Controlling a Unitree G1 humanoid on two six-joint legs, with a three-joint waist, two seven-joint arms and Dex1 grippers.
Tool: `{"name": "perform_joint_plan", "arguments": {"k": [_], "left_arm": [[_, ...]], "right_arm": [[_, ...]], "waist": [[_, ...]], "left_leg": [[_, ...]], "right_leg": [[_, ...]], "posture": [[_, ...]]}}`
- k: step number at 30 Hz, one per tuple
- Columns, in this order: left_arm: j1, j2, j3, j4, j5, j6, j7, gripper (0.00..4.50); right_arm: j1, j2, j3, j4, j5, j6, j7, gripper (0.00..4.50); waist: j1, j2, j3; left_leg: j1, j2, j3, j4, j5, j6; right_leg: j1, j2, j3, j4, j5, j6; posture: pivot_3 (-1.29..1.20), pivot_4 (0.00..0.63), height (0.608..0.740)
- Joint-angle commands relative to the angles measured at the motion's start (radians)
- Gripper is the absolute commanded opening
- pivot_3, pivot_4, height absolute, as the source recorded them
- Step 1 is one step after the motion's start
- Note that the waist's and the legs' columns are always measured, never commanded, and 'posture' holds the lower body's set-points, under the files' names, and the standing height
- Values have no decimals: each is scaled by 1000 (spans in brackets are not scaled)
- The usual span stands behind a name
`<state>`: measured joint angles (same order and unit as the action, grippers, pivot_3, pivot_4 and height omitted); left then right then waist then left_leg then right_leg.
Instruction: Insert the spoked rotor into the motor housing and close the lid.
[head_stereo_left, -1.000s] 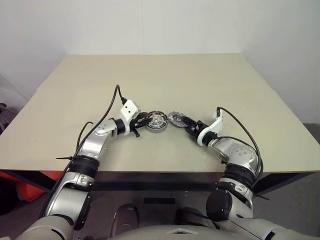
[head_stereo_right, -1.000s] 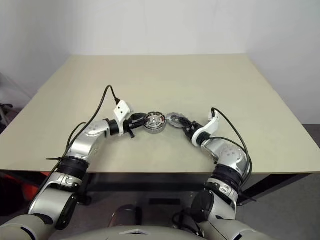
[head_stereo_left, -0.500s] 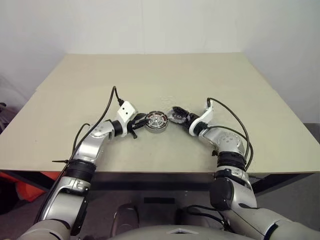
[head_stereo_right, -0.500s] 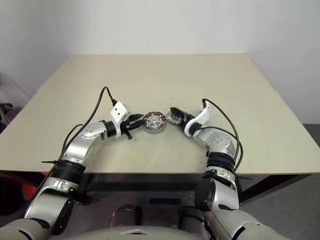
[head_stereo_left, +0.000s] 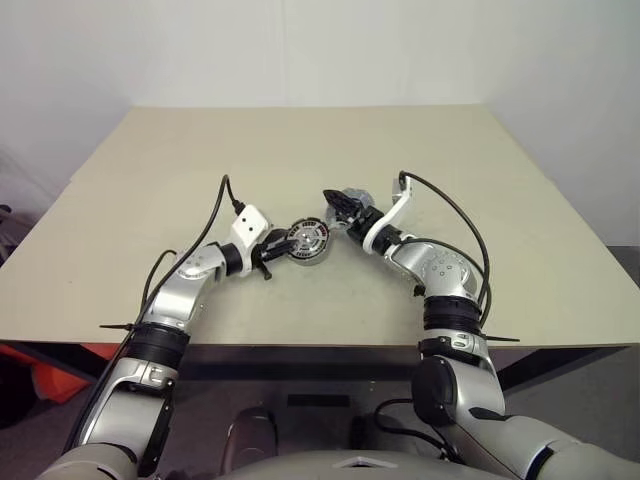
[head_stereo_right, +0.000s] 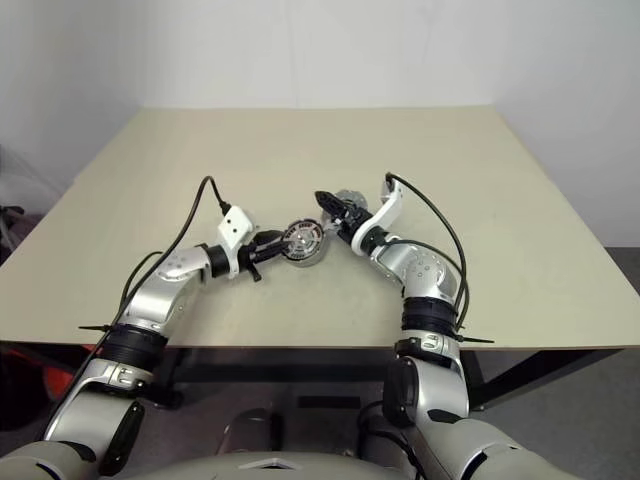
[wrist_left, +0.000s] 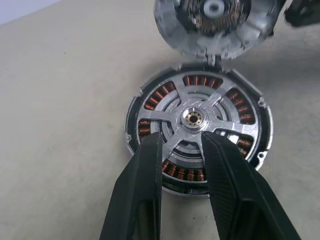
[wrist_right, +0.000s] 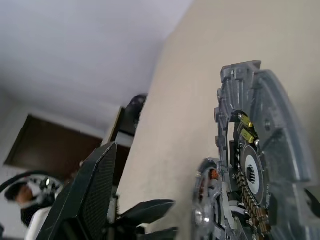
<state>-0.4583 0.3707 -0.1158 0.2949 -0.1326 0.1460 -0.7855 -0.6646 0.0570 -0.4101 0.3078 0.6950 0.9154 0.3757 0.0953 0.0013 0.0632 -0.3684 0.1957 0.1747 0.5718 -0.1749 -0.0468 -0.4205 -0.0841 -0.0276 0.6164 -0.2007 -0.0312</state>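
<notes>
- The motor housing (wrist_left: 150, 107) is lying flat on the table (head_stereo_left: 300, 140) between the two arms. The spoked rotor (wrist_left: 194, 117) is already sitting inside it, silver spokes over the copper windings.
- The lid (wrist_left: 215, 25) is standing tilted on its edge at the far rim of the housing, its inner face turning toward the rotor. It is not yet lying down over it.
- The right gripper (head_stereo_left: 338, 205) is hanging just beside the lid with its jaws spread wide. Its one visible finger (wrist_right: 95, 200) is keeping well apart from the lid, so nothing is being pinched there.
- The closing move is turning on this: the lid is lying just off the right gripper, on the side toward the housing, and that arm is the nearer one.
- The left gripper (wrist_left: 182, 150) is reaching in over the housing's near rim toward the hub. Whether it is clamping a spoke or merely standing over it, I cannot tell.
- The lid's top is getting cut off in the left wrist view, and its foot is staying hidden — propped or hinged, unclear.
</notes>
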Motion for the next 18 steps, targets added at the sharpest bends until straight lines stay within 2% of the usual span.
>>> {"name": "perform_joint_plan", "arguments": {"k": [1,18], "left_arm": [[-5,21,34,-47,-10,5,11,1332],[27,35,59,-75,-14,19,27,1332]], "right_arm": [[0,-4,73,-103,32,7,45,4473],[32,-48,280,-71,-153,-203,87,4473]], "waist": [[0,0,0],[-1,0,0]], "left_leg": [[0,0,0,0,0,0],[0,2,0,0,0,0]], "right_leg": [[0,0,0,0,0,0],[0,3,0,-1,0,0]], "posture": [[0,0,740],[0,0,740]]}}
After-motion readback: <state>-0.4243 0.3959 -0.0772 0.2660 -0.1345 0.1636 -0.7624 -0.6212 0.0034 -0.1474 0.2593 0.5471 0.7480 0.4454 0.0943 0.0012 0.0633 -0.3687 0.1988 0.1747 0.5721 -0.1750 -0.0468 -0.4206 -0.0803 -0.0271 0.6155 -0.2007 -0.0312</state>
